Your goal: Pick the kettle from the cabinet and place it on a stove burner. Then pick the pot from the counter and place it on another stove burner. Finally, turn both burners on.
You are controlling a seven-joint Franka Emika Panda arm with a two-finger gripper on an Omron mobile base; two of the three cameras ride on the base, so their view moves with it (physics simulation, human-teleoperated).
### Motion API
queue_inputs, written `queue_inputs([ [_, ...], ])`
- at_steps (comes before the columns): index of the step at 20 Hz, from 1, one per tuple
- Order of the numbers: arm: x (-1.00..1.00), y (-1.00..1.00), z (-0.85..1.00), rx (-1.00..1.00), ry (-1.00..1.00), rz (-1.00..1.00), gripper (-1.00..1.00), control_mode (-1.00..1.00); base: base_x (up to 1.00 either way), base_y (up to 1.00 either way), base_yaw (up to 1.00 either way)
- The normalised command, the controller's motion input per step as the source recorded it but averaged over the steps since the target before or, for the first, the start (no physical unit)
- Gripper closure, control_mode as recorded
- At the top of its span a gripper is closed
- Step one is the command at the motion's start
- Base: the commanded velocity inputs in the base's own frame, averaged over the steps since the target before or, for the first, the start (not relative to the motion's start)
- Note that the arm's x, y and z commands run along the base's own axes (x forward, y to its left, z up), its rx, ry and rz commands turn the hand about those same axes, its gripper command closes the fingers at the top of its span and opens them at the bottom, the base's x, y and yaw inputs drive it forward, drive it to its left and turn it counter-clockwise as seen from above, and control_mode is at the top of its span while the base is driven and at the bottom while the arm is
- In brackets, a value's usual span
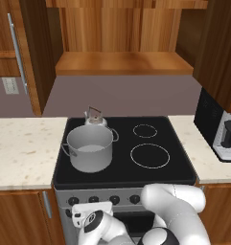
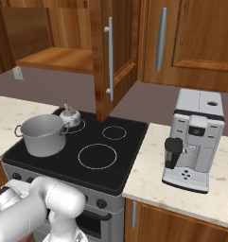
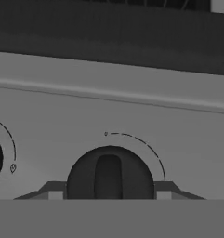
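The small silver kettle [image 1: 94, 117] [image 2: 69, 115] stands on the stove's rear left burner. Right in front of it, the wide grey pot [image 1: 90, 148] [image 2: 41, 134] sits on the front left burner. Low at the stove's front panel, my gripper [image 1: 92, 206] [image 3: 109, 190] has a dark round stove knob [image 3: 109, 174] between its fingertips, one pressed to each side. The bar on that knob stands upright, under the mark at the top of its dial. The open cabinet [image 1: 121, 62] above holds a bare wood shelf.
Two right-hand burners [image 1: 150, 155] [image 2: 97, 156] are bare rings on the black stove top. A coffee machine [image 1: 227, 134] [image 2: 193, 142] stands on the counter [image 1: 21, 148] to the right. The open cabinet door [image 2: 106, 56] hangs over the stove's back. More knobs [image 1: 134, 198] line the panel.
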Motion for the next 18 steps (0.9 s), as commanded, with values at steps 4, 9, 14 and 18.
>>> queue_inputs([
  [4, 0.0, 0.0, 0.04, -0.22, 0.01, 0.0, 1.0, -1.0, 0.0, 0.0, 0.0],
  [9, 0.0, 0.0, 0.02, -0.2, 0.01, 0.0, 1.0, -1.0, 0.0, 0.0, 0.0],
  [14, 0.0, 0.0, 0.01, -0.2, 0.01, 0.0, 1.0, -1.0, 0.0, 0.0, 0.0],
  [18, 0.0, 0.0, 0.01, -0.19, 0.02, 0.0, 1.0, -1.0, 0.0, 0.0, 0.0],
])
